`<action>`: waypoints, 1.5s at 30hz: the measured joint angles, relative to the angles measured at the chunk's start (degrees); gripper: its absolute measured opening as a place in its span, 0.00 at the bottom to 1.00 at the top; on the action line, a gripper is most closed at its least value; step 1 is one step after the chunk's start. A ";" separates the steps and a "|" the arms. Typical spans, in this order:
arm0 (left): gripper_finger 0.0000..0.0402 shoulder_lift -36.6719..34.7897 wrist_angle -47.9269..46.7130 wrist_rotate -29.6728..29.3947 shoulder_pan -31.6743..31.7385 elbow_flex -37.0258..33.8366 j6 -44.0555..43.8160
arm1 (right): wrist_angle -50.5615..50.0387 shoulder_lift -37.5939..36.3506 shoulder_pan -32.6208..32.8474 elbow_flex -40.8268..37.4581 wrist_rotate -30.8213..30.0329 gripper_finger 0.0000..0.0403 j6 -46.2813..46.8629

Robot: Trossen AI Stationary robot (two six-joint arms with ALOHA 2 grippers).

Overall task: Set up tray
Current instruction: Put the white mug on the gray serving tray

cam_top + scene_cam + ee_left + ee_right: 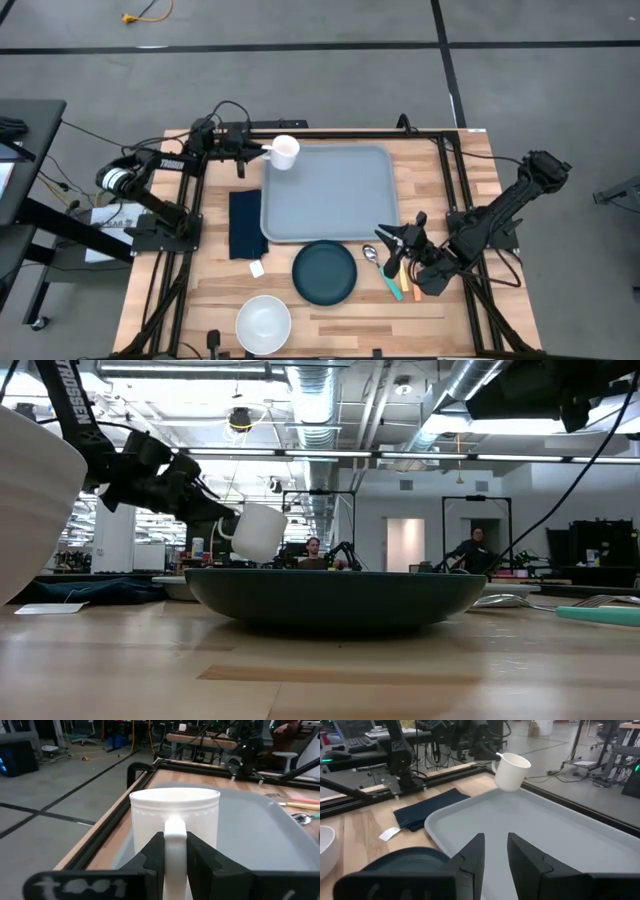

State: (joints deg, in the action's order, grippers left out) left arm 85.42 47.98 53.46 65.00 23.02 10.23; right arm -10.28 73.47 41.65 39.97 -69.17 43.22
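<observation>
White letters reading "TROSSEN" run down the left arm (72, 395) in the low view; no other text is legible.

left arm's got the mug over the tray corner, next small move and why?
Probably lower it straight down. The left pincer grips the white mug by its handle, lifted and tilted above the far left corner of the tray, which is bare beneath it. The right pincer waits by the cutlery.

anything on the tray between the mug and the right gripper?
No. In the high view the tray is bare between the mug, held by the left gripper, and the right gripper.
</observation>
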 joint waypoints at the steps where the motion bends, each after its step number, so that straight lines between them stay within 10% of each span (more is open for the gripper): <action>1: 0.10 0.01 -0.12 0.28 0.20 0.12 0.02 | 0.00 0.00 0.00 0.00 0.00 0.19 -0.05; 45: 0.16 0.01 -6.98 -19.32 -6.56 0.49 8.68 | 0.07 -0.02 -0.02 0.02 0.09 0.19 -0.28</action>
State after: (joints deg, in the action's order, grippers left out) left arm 85.43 41.00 34.14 58.43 23.51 18.91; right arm -10.22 73.45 41.63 39.99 -69.08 42.94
